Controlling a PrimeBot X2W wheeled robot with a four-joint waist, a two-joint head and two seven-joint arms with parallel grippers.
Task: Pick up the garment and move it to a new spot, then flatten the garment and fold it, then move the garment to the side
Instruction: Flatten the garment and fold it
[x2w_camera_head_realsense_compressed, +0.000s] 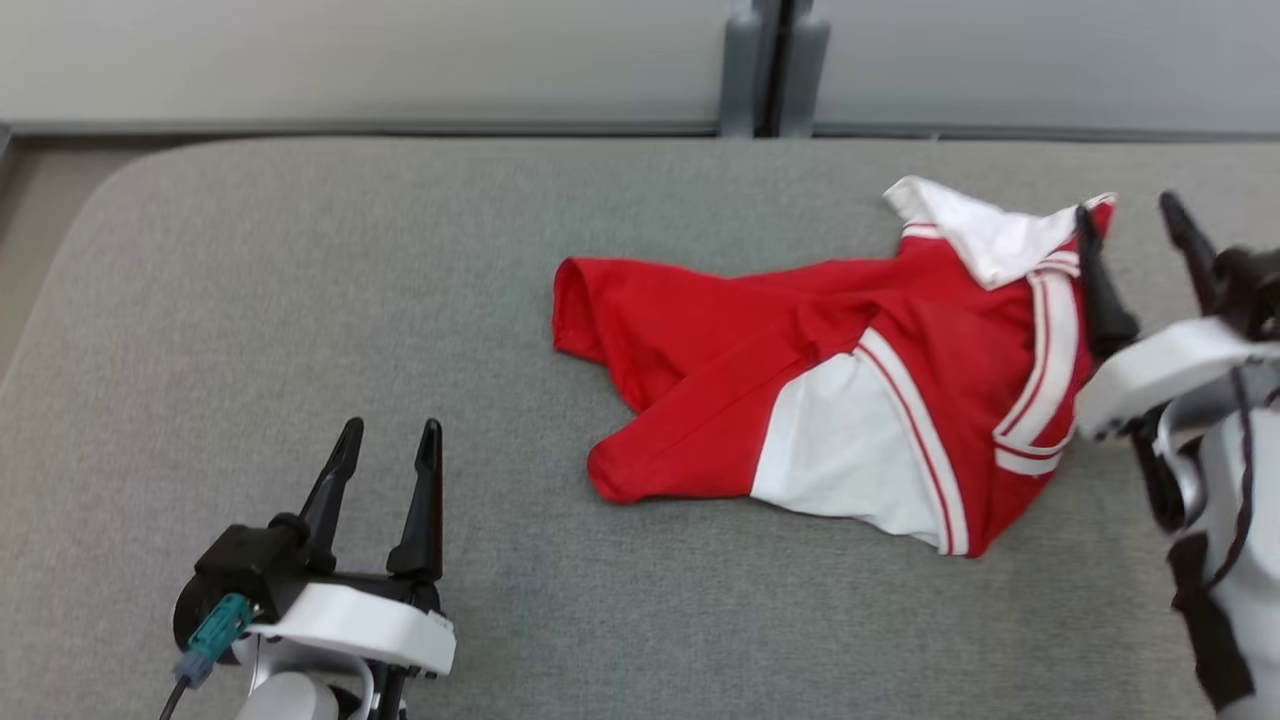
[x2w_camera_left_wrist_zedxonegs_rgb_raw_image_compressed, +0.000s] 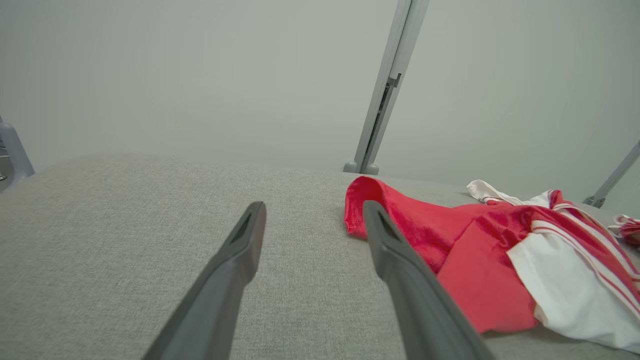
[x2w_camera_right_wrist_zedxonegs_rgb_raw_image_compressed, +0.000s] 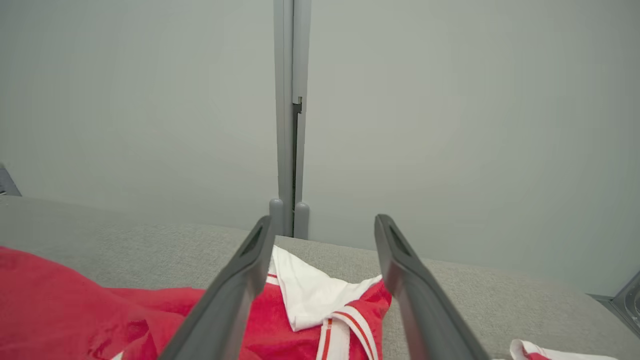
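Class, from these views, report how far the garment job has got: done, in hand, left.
Possibly done, the first move: the garment lies crumpled on the table, held by neither gripper. In hand: the right gripper hovers open at its collar end; the left gripper sits open, apart. Left: flattening, folding, moving it aside.

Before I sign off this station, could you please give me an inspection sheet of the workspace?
Surface: grey fabric tabletop, rounded corner.
Job's things: red-and-white garment, crumpled and unfolded, on the right half.
Clutter: small red-and-white cloth beyond the garment.
Grippers: left gripper open over bare surface; right gripper open at the garment's collar end, holding nothing.
Cables: black cable along the right arm; teal plug by the left wrist.
Surroundings: pale wall, grey post.
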